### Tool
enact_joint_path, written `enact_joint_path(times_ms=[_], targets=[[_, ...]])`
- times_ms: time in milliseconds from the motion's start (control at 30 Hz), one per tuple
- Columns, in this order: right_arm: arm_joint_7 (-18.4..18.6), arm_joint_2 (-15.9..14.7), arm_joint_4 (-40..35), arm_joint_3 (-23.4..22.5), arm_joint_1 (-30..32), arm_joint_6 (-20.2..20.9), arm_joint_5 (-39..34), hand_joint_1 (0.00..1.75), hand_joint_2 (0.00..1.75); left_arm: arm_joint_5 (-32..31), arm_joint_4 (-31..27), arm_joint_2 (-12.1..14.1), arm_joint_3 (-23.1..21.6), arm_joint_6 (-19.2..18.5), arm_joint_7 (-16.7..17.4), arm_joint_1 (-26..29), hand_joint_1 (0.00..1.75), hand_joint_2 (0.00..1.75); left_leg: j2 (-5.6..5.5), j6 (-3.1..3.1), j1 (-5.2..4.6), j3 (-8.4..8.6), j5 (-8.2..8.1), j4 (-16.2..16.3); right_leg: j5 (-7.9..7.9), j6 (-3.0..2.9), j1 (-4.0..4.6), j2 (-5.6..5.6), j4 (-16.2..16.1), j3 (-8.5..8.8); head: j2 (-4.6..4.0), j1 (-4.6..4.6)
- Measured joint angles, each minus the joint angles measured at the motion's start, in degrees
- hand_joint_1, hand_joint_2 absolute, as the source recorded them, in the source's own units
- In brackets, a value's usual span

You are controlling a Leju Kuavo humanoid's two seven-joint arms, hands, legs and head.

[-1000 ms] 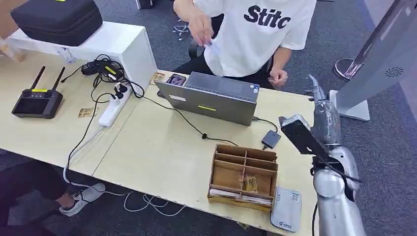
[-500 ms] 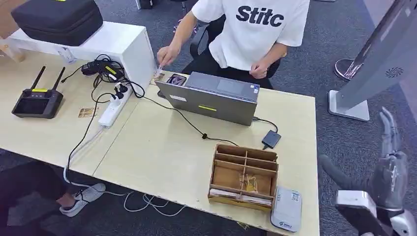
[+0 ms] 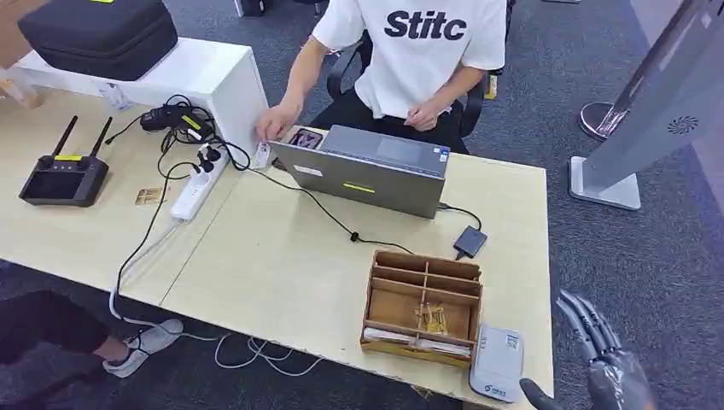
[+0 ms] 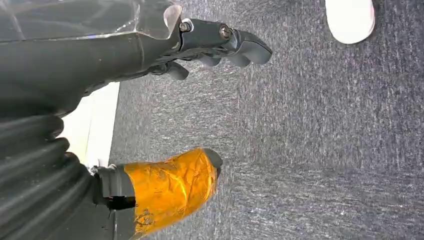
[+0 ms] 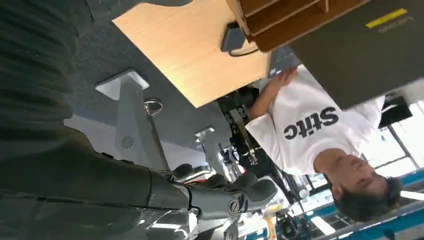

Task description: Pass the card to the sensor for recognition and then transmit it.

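Observation:
A person (image 3: 423,51) in a white shirt sits behind the table and holds a small white card (image 3: 260,155) down beside the open grey laptop (image 3: 371,166). A small dark box (image 3: 470,241) is cabled to the laptop. A wooden organizer (image 3: 424,306) with cards in its front slots stands near the table's front edge, with a flat grey-white device (image 3: 498,363) to its right. My right hand (image 3: 598,363) hangs low off the table's front right corner, fingers spread and empty; its fingers (image 5: 235,192) hold nothing. My left hand (image 4: 215,45) hangs over the carpet, empty, its thumb (image 4: 170,185) wrapped in orange tape.
On the table's (image 3: 273,256) left half lie a white power strip (image 3: 198,181) with tangled cables and a black controller (image 3: 64,178) with antennas. A white box (image 3: 183,81) carries a black case. A grey stand (image 3: 636,120) rises from the floor on the right.
My right arm has dropped from raised over the table's right end to low beside its front corner. The person has brought a hand with the card down beside the laptop.

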Motion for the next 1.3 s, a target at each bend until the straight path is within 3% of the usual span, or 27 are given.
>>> enact_joint_path(times_ms=[267, 467, 633, 900, 1033, 1300], targets=[[5.56, -1.73, 0.44, 3.41, -0.8, -0.57, 6.85, 0.0, 1.75, -1.42, -0.15, -0.28, 0.02, 0.33, -1.18, 0.0, 0.0, 1.75, 0.04, -0.01, 0.02, 0.0, 0.01, -0.01, 0.0, -0.01, 0.0, 0.02, 0.03, 0.05, 0.0, 0.0], [10.78, -1.2, 4.12, 9.19, -6.91, -0.98, 15.68, 0.0, 1.75, -2.45, -0.15, -0.28, 0.13, 0.22, -1.6, -0.18, 0.0, 1.75, 0.12, -0.04, 0.03, 0.06, 0.03, -0.01, 0.03, -0.04, 0.01, 0.09, 0.05, 0.06, 0.0, 0.0], [14.51, 1.07, 10.03, 15.6, -13.54, -0.85, 19.71, 0.0, 1.75, -2.67, -0.15, 0.18, 0.17, 0.17, -1.25, -0.38, 0.0, 1.75, 0.1, -0.1, 0.05, 0.11, 0.08, -0.01, 0.05, -0.08, 0.02, 0.09, 0.08, 0.07, 0.0, 0.0], [15.67, 3.28, 16.42, 20.13, -17.74, -0.07, 20.24, 0.0, 1.75, -2.84, -0.15, 0.81, 0.15, 0.28, -1.25, -0.46, 0.0, 1.75, 0.08, -0.1, 0.05, 0.1, 0.07, -0.01, 0.05, -0.09, 0.02, 0.07, 0.09, 0.06, 0.0, -0.02], [14.82, 3.35, 17.75, 21.0, -17.81, 0.55, 16.81, 0.0, 1.75, -2.89, -0.15, 1.01, 0.15, 0.55, -1.25, -0.43, 0.0, 1.75, 0.08, -0.1, 0.03, 0.1, 0.07, -0.01, 0.05, -0.09, 0.02, 0.07, 0.08, 0.05, 0.0, 0.0], [16.96, 2.49, 15.67, 20.04, -15.94, -2.95, 18.16, 0.0, 1.75, -2.97, -0.15, 0.92, 0.22, 0.89, -1.07, -0.39, 0.0, 1.75, 0.09, -0.06, 0.02, 0.1, 0.05, -0.01, 0.05, -0.09, 0.01, 0.07, 0.07, 0.04, 0.0, 0.0]])
